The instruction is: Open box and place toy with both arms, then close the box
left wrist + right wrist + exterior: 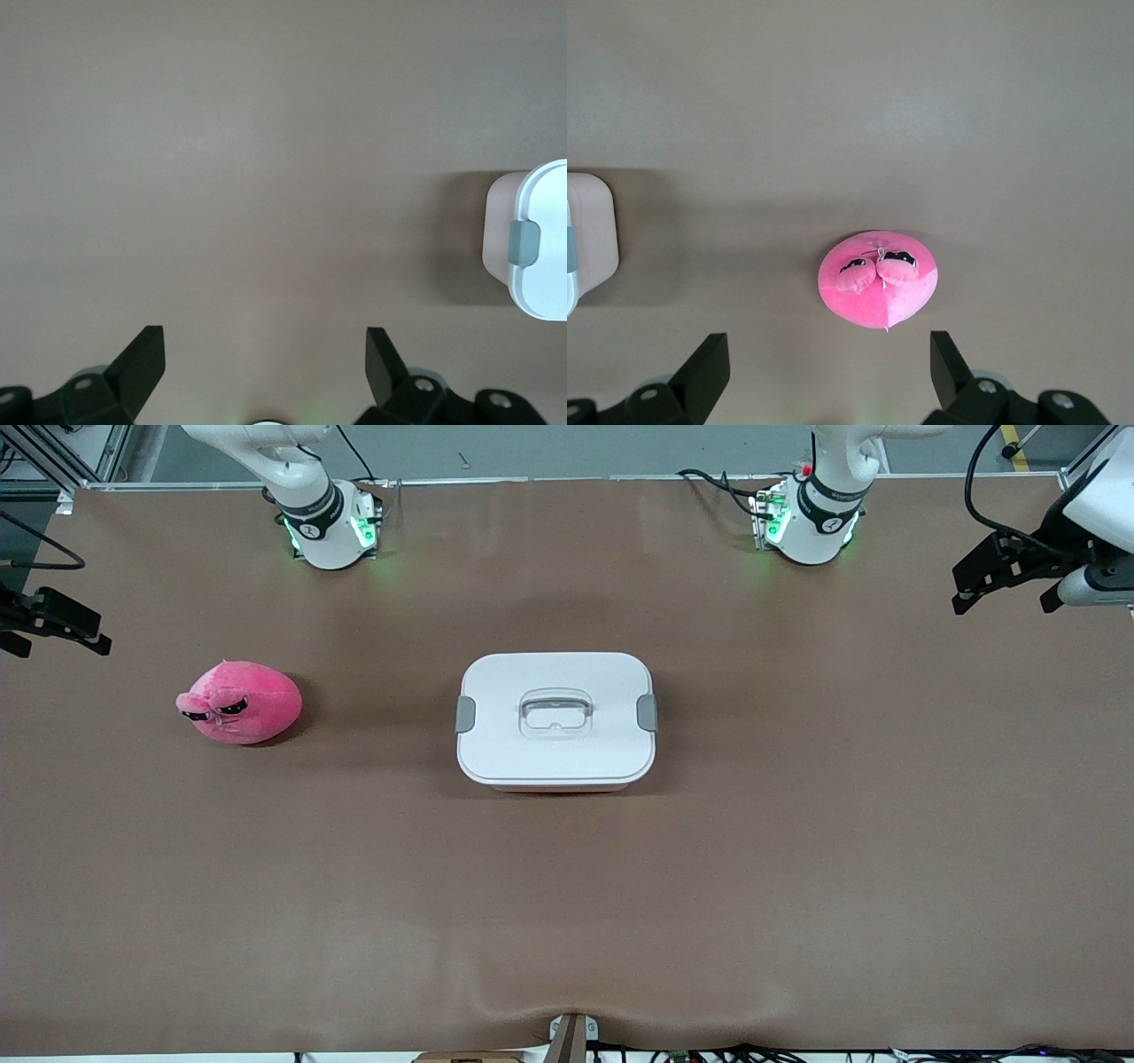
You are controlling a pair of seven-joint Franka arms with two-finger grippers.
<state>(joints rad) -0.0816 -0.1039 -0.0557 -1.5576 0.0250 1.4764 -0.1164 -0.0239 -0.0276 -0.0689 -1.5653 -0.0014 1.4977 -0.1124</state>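
The left gripper (1005, 589) hangs with its fingers apart over the table (797, 886) toward the left arm's end, well apart from the box (556, 722); the right gripper (53, 633) hangs likewise, fingers apart and holding nothing, toward the right arm's end. The box sits mid-table with its white lid (556, 691) seated and both grey side clips (465, 715) down, so the step in hand is judged to be unlatching. The toy (241, 701) lies on the table beside the box, toward the right arm's end, well apart from it. For a clean opening, bring each gripper to the clip on its own side, release both clips evenly, then lift the lid by the clear handle (555, 712) without tilting the base. Uneven release may drag the box.
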